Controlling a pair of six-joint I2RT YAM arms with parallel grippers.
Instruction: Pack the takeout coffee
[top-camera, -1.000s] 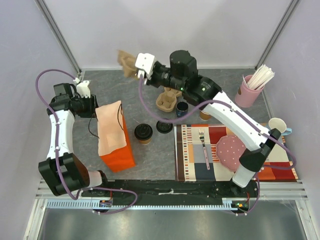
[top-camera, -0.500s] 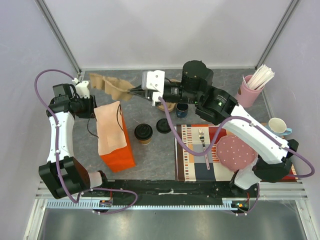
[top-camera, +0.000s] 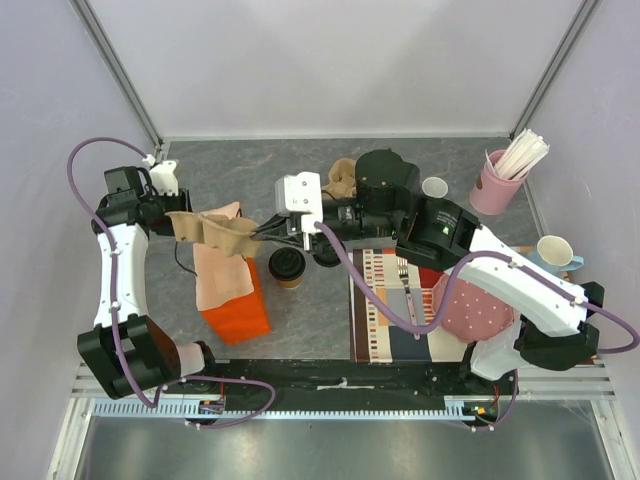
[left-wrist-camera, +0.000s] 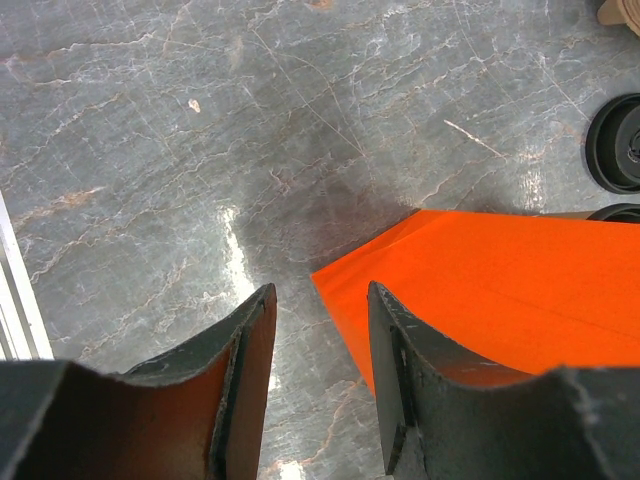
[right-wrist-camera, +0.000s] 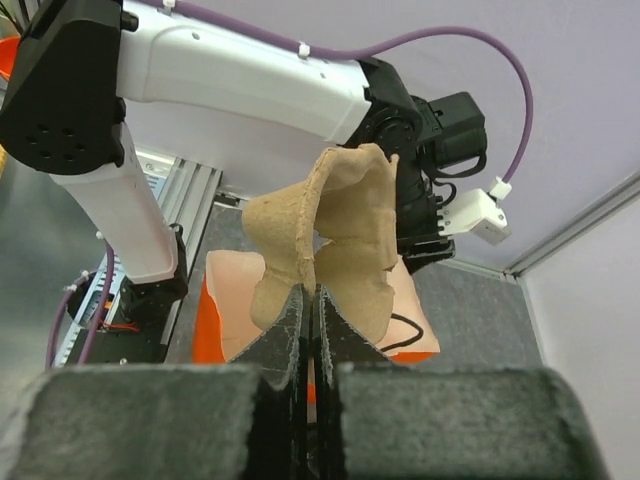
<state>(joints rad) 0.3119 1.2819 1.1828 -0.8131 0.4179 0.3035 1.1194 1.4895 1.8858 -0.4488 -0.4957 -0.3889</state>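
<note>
The takeout coffee (top-camera: 287, 266), a brown paper cup with a black lid, stands on the grey table just right of the orange bag (top-camera: 238, 312). My right gripper (top-camera: 264, 231) is shut on a brown pulp cup carrier (top-camera: 212, 232) and holds it over the bag's open top. In the right wrist view the right gripper (right-wrist-camera: 311, 292) pinches the carrier (right-wrist-camera: 345, 225) above the bag (right-wrist-camera: 207, 330). My left gripper (top-camera: 176, 213) is at the bag's far rim. In the left wrist view the left gripper (left-wrist-camera: 322, 295) stands apart with table and a corner of the orange bag showing in the gap, beside the bag (left-wrist-camera: 500, 290).
A loose black lid (top-camera: 327, 252) lies by the coffee. A second pulp carrier (top-camera: 343, 178) and a paper cup (top-camera: 434, 187) are at the back. A pink holder of straws (top-camera: 497, 185), a striped placemat (top-camera: 385, 325), a fork (top-camera: 405, 275) and a pink plate (top-camera: 465, 305) are to the right.
My right arm has swung the cup carrier from the back centre to the left and forward, over the bag's opening. The left arm has stayed put.
</note>
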